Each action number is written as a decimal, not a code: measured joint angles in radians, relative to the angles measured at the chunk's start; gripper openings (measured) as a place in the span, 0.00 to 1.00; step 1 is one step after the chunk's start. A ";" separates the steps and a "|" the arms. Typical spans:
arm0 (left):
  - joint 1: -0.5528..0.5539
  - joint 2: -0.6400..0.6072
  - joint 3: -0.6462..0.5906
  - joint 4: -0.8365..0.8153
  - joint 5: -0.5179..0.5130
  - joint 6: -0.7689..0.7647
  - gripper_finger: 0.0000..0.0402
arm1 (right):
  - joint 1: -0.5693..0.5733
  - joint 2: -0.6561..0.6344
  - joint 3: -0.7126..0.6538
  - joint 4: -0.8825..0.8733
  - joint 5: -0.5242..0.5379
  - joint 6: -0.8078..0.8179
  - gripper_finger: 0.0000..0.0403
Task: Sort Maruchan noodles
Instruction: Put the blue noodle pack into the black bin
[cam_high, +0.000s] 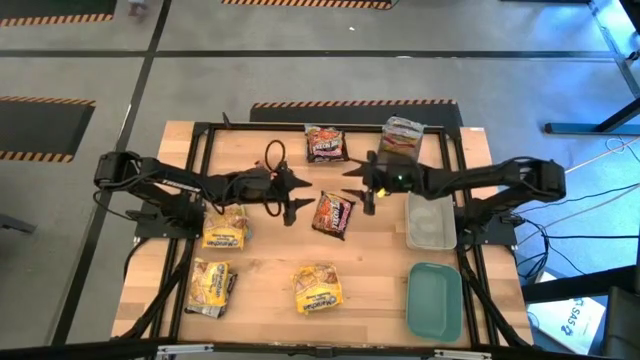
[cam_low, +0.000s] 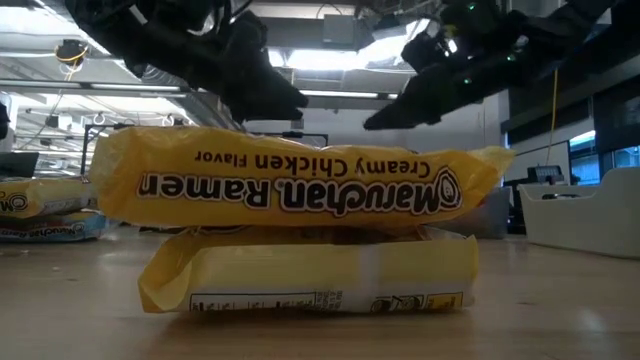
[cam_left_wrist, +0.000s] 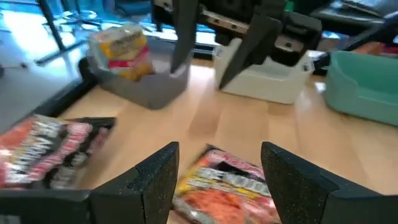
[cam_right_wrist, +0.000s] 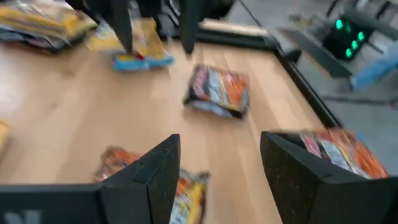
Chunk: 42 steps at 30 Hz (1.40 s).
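Observation:
A dark red noodle packet (cam_high: 333, 213) lies flat on the wood at the table's middle, between my two grippers. My left gripper (cam_high: 295, 197) hovers open at its left, and the packet (cam_left_wrist: 230, 186) shows below the gap between its fingers. My right gripper (cam_high: 357, 190) hangs open at the packet's far right, with the packet (cam_right_wrist: 149, 180) low in its view. Both grippers are up off the table in the low view, left (cam_low: 280, 100) and right (cam_low: 392, 115). A second dark red packet (cam_high: 326, 143) lies near the far edge. Yellow packets lie at the left (cam_high: 225, 228), near left (cam_high: 210, 287) and near middle (cam_high: 317, 288).
One packet (cam_high: 402, 135) sits in a grey bin (cam_left_wrist: 155, 93) at the far right. A clear tray (cam_high: 430, 222) and a teal bin (cam_high: 434, 300) lie along the right side. A black frame (cam_high: 467, 170) borders the table. In the low view one yellow packet (cam_low: 300, 180) rests on another (cam_low: 310, 275).

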 joint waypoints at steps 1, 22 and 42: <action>-0.016 0.001 0.020 -0.051 -0.012 -0.013 0.55 | 0.015 0.005 0.000 0.019 -0.001 0.000 0.51; -0.120 0.099 0.529 -1.654 0.145 -0.602 0.55 | 0.048 0.111 0.000 0.087 -0.012 0.029 0.51; -0.293 0.100 0.266 -1.435 0.525 -0.858 0.55 | 0.045 0.118 -0.001 0.086 -0.011 0.022 0.51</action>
